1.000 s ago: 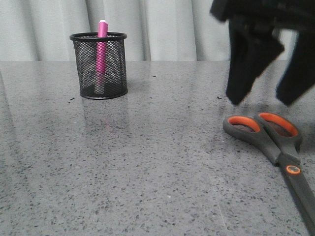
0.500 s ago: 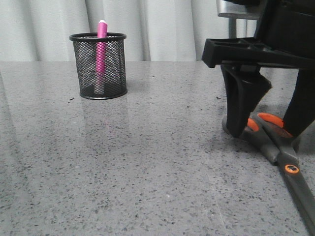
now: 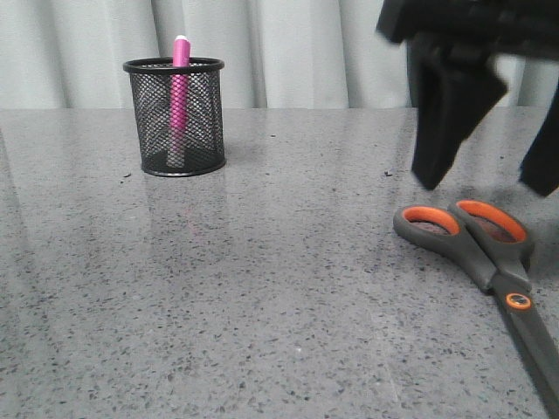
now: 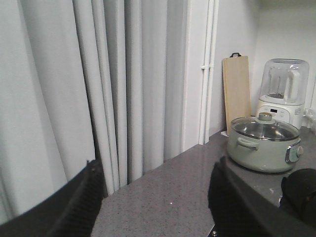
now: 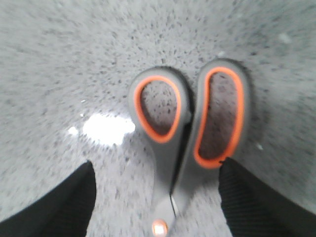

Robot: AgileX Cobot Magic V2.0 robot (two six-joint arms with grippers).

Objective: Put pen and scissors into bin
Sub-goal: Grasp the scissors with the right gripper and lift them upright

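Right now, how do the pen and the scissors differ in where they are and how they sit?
The pen stands nearly upright inside the bin, its tip poking above the rim; the scissors lie flat on the table, outside the bin. The pen is slim and magenta-pink; the scissors are broad, dark grey with orange-lined loops. The open right claw hangs above the scissors, while nothing is near the pen. Neither is gripped.

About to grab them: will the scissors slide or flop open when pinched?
The scissors lie flat on polished stone, so probably skid if nudged. Blades pivot on one screw; likely swing open. The right hand hangs open above.
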